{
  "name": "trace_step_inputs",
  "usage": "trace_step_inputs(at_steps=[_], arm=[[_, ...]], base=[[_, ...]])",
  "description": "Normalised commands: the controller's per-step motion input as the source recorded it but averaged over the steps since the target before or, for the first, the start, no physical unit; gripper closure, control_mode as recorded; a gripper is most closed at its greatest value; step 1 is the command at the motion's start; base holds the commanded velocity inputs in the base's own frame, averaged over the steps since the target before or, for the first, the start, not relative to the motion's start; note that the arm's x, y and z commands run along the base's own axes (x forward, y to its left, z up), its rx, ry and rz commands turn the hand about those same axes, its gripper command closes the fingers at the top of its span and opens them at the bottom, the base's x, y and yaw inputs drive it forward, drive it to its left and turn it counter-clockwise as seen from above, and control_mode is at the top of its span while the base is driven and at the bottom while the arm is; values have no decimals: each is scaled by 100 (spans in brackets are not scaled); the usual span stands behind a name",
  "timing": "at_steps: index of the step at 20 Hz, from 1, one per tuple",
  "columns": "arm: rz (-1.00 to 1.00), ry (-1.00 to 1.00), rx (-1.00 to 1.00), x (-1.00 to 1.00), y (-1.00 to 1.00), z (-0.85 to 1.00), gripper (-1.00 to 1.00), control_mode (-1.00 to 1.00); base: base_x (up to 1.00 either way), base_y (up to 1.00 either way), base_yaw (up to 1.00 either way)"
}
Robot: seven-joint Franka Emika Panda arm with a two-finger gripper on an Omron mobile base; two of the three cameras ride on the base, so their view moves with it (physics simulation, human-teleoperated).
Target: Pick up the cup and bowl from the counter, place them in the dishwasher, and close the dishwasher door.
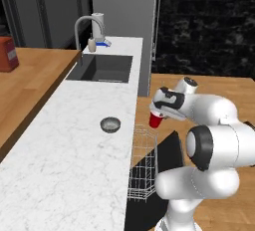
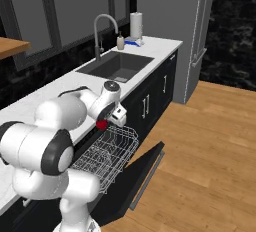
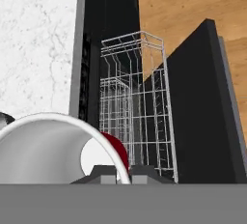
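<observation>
My gripper [image 1: 160, 112] is shut on the rim of the red cup [image 1: 156, 120], which hangs just off the counter [image 1: 64, 145] edge, above the pulled-out white wire rack [image 1: 143, 165] of the dishwasher. In the right base view the cup [image 2: 102, 124] hangs under the gripper [image 2: 109, 120] over the rack [image 2: 107, 153]. The hand view looks into the cup's white inside [image 3: 43, 150], with the gripper [image 3: 118, 174] on its rim. The grey bowl [image 1: 110, 124] sits on the counter left of the cup. The black dishwasher door [image 1: 169, 150] hangs partly open.
A dark sink [image 1: 102, 68] with a silver faucet [image 1: 87, 26] lies at the counter's far end, with a soap bottle [image 1: 92, 45] and a paper towel roll [image 2: 136, 26] behind it. A grey fridge [image 2: 175, 31] stands past the counter. Wooden floor [image 2: 210, 141] lies beyond the door.
</observation>
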Motion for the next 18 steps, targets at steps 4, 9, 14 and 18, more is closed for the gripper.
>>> trace_step_inputs(at_steps=[4, 9, 14, 18], arm=[[-7, 1, 14, -50, -57, -6, 100, -100], [-20, 0, 32, -3, -55, -28, 100, -100], [-38, 4, 27, 0, -6, -30, 100, -100], [-47, 19, 31, 0, 0, -28, 100, -100]], base=[[0, 0, 0], [0, 0, 0], [0, 0, 0], [0, 0, 0]])
